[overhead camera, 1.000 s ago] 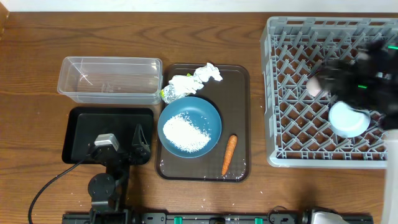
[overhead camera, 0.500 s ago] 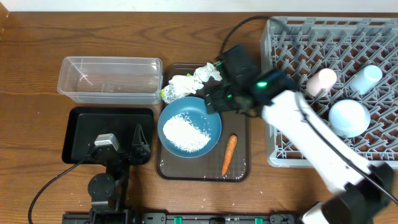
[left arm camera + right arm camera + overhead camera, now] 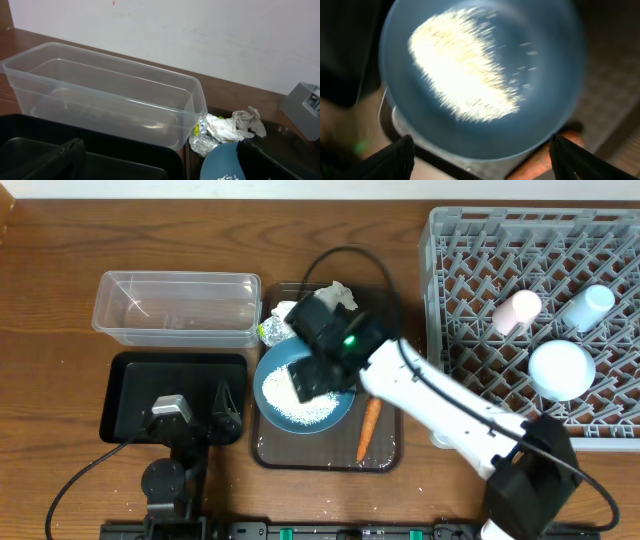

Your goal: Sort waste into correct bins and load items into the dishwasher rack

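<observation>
Right gripper, black fingers spread wide, has swung in from the dish rack on the right and now hovers over the smooth, round dark-blue bowl. The bowl holds grainy white rice and sits on the flat brown tray, mid-desk near the front edge. The slim orange carrot beside it hasn't budged, and the left gripper stays parked, fingers apart, over the shallow black bin toward the front-left corner.

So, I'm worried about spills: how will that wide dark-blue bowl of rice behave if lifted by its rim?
The wide dark-blue bowl looks rigid and shallow, so a one-sided rim grip would probably tilt it. Its heap of loose white rice grains would likely slide and spill.
</observation>
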Controlling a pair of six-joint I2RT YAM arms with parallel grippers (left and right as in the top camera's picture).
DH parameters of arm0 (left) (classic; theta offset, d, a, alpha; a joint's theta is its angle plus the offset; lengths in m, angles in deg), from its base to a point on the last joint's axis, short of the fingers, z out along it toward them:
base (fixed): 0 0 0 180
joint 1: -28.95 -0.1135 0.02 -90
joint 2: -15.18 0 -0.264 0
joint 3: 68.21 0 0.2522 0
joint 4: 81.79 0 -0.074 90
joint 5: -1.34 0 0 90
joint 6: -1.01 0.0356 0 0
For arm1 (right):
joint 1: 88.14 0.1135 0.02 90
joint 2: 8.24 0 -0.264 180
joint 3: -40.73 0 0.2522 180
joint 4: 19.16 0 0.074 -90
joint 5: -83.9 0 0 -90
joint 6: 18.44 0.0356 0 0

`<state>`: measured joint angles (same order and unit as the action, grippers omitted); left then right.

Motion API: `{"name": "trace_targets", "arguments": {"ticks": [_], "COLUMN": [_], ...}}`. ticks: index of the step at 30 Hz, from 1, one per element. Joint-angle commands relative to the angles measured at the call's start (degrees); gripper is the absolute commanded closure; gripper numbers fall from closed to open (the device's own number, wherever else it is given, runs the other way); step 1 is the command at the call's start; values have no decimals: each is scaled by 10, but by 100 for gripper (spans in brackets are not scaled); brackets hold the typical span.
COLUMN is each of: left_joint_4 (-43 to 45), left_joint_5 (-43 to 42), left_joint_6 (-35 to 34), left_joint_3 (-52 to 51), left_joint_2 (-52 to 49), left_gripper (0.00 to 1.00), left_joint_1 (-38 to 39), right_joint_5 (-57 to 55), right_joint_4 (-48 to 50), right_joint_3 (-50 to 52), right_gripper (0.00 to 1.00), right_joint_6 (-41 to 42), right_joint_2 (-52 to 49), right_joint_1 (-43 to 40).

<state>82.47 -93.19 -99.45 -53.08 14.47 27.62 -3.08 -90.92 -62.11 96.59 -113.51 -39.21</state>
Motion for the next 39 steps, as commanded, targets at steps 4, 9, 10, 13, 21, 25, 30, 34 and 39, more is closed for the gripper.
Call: {"name": "trace_targets", "arguments": {"ticks": [4, 9, 10, 13, 21, 25, 30, 34, 39], "left_joint_4": [-16, -16, -16, -16, -16, -16, -16, -16, -16], "left_joint_5": [-6, -6, -6, -6, -6, -6, -6, -6, -6], "left_joint_6": [6, 6, 6, 6, 6, 6, 6, 6, 6], "left_joint_3": [-11, -11, -11, -11, -11, -11, -11, -11, -11], "left_joint_2": [0, 0, 0, 0, 0, 0, 0, 0, 0], "left_gripper": [1, 1, 1, 1, 1, 1, 1, 1, 1], "left_joint_1": [2, 2, 2, 2, 2, 2, 2, 2, 2], "right_joint_5": [-7, -23, -23, -24, -24, -14, -11, -10, -4], "right_joint_4": [-12, 7, 15, 40, 62, 76, 98, 111, 112], "right_joint_3": [17, 52, 62, 86, 102, 124, 151, 158, 162], "right_gripper": [23, 26, 27, 27, 31, 31, 31, 31, 30], "right_joint_6": [-78, -77, -77, -84, -90, -90, -91, -90, -91], "right_joint_2": [1, 1, 1, 1, 1, 1, 1, 1, 1], "right_joint_1": [61, 77, 77, 77, 77, 78, 77, 75, 82]}}
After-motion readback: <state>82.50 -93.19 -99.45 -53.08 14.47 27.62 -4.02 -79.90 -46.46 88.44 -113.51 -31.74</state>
